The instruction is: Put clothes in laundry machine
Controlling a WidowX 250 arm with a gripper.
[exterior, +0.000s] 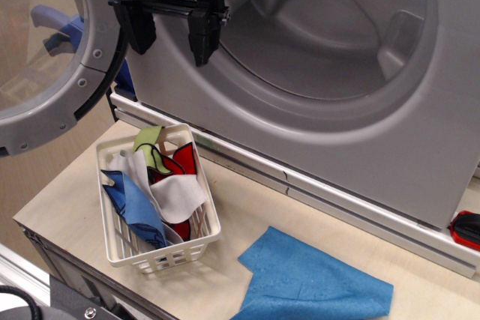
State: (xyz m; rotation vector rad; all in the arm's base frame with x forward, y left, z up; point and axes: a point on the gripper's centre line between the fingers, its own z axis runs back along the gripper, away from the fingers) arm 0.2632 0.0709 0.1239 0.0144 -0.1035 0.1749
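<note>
The gripper [171, 34] hangs with its fingers spread and empty in front of the laundry machine [337, 73], and the clothes [161, 185] lie heaped in the white basket [184, 249] almost straight below the gripper, so the next move is probably downward.

Single close view, angled down

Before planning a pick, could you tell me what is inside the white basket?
The white slotted plastic basket holds blue, white, red and green cloths; anything beneath them is covered.
</note>
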